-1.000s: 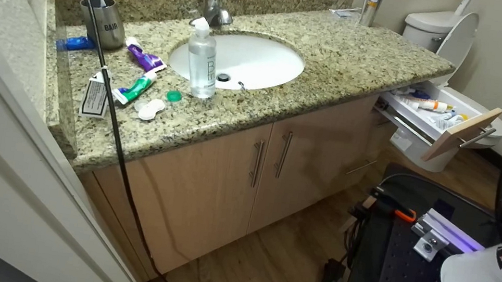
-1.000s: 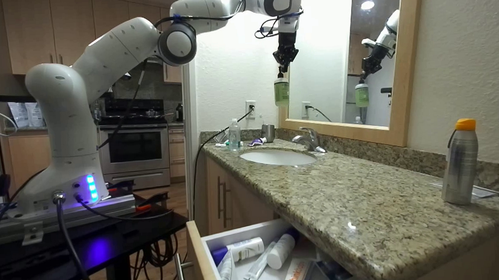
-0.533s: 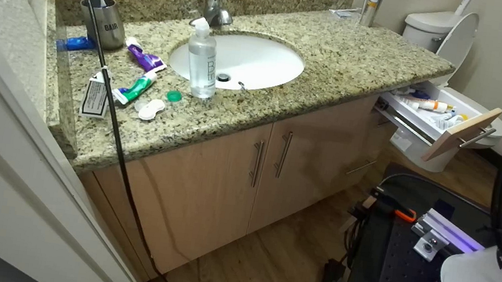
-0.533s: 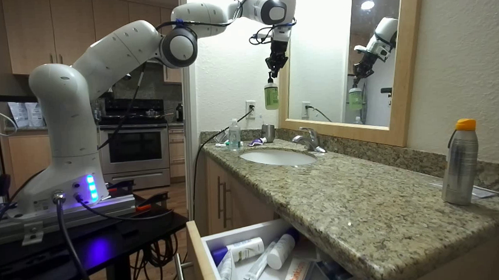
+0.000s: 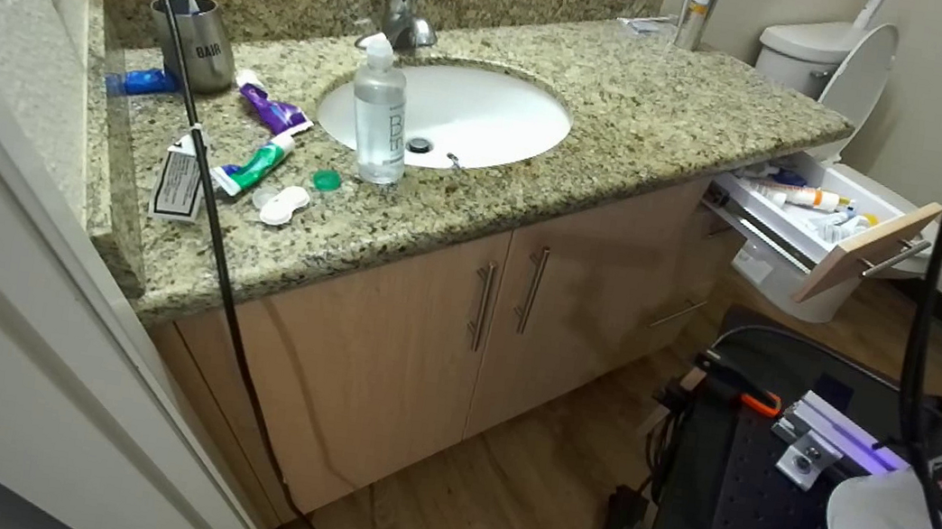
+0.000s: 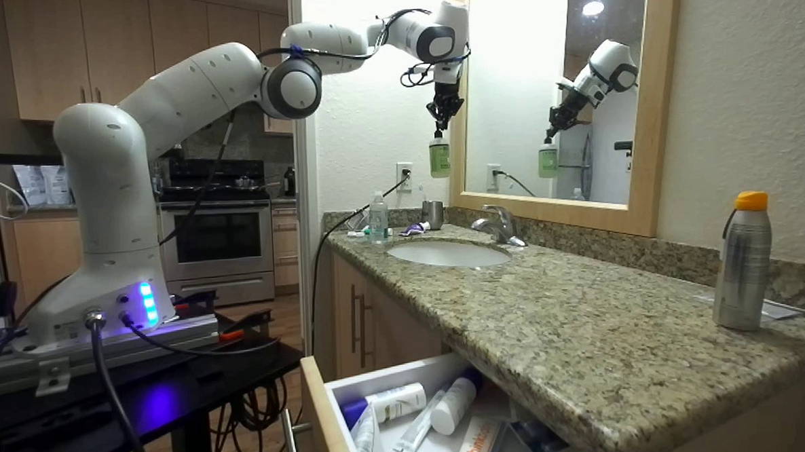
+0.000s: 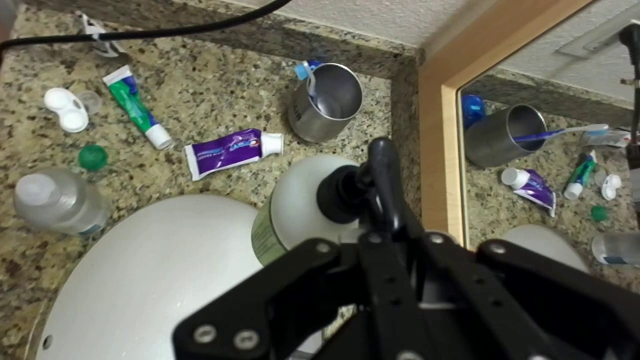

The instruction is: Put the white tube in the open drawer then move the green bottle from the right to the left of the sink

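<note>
Black fingers (image 7: pixel 387 290) grip the green bottle (image 6: pixel 440 160) by its pump (image 7: pixel 340 197), the drawer (image 6: pixel 321 413) showing only in both exterior views.

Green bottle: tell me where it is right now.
In an exterior view, the green bottle hangs in the air from the gripper, in the picture just left of the mirror's wooden frame and above the metal cup.
</note>
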{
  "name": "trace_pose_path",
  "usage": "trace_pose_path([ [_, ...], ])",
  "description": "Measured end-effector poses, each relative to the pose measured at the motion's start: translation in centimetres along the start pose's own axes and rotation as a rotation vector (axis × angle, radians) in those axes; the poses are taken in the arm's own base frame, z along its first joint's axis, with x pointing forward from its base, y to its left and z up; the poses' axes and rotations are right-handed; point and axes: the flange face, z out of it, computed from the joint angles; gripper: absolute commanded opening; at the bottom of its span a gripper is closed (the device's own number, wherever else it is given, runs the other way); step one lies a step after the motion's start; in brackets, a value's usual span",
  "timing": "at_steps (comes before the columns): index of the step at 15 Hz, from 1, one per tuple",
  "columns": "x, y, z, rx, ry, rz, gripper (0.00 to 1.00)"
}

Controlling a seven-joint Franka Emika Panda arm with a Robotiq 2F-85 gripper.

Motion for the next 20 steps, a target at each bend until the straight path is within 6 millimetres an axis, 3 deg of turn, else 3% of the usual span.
trace_pose_path([
  [6, -0.3, -0.1, 7.4, 0.035, 0.062, 0.086, 0.02],
  [12, 3.7, 1.4, 14.6, -0.040, 0.077, 0.300, 0.02],
  [16, 7.4, 1.8, 17.0, -0.034, 0.066, 0.428, 0.02],
  [20, 8.5, 1.4, 17.2, 0.007, 0.014, 0.491, 0.02],
])
